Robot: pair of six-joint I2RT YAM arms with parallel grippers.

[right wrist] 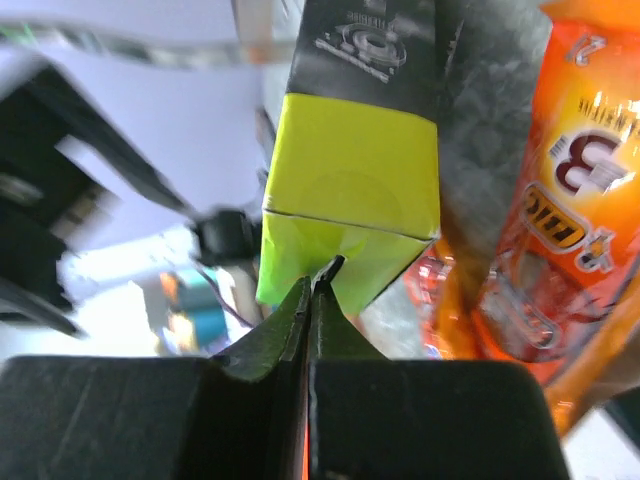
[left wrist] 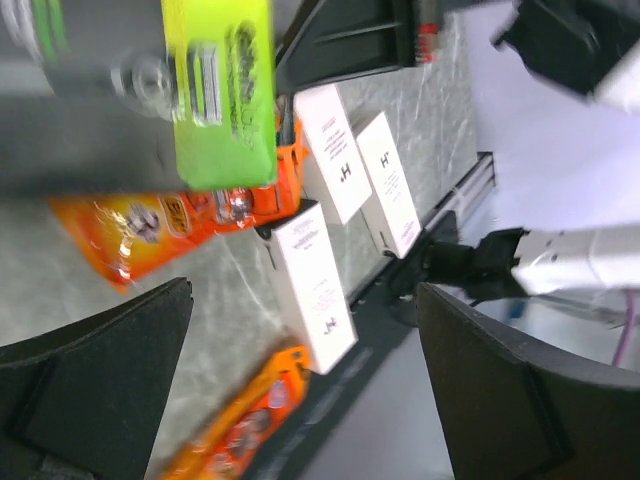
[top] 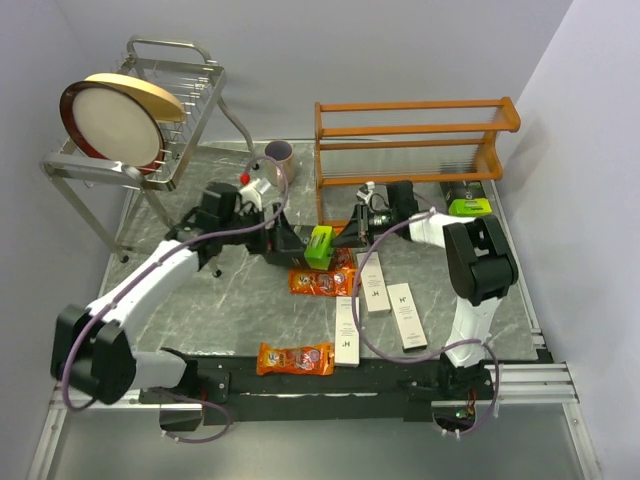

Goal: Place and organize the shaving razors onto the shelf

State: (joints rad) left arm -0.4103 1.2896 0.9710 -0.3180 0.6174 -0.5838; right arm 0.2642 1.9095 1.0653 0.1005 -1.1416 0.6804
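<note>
R gripper [right wrist: 318,272] is clamping fully shut right at lime-green razor pack [right wrist: 350,190] edge, L gripper [left wrist: 305,330] gaping open opposite. Orange packets [top: 322,282] lying underneath, mauve mug [top: 278,156] sitting behind.

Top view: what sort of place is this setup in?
Likely a robotics lab test cell: plain white walls box in a marble-look tabletop, aluminium framing edges it, and the wooden shelf and wire rack look staged.
</note>
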